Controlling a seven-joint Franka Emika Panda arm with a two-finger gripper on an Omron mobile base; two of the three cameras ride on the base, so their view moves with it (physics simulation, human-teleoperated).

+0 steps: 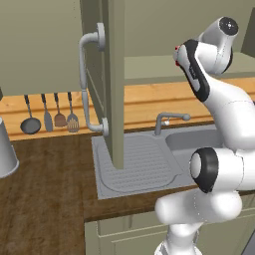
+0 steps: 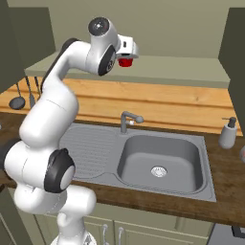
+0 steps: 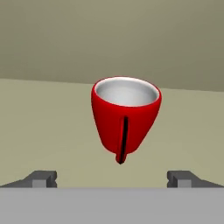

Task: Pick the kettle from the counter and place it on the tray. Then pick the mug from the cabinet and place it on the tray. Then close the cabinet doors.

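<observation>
Your gripper (image 3: 112,179) is spread fully wide and empty, lined up on the mug (image 3: 125,118). The mug stands upright on the cabinet shelf (image 2: 182,67), handle edge-on toward you, centred between the fingertips (image 3: 41,178) so they can straddle its body.

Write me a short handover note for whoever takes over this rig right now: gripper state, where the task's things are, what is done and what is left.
Gripper: open, empty, raised into the wall cabinet and lined up on the mug, jaws standing either side of it, not yet around it.
Mug: red, upright on the cabinet shelf, handle facing the hand.
Cabinet door: open, swung out over the sink.
Kettle and tray: not in these views, so that step cannot be confirmed.
Left: advance, close on the mug, carry it to the tray, then close the cabinet doors.
</observation>
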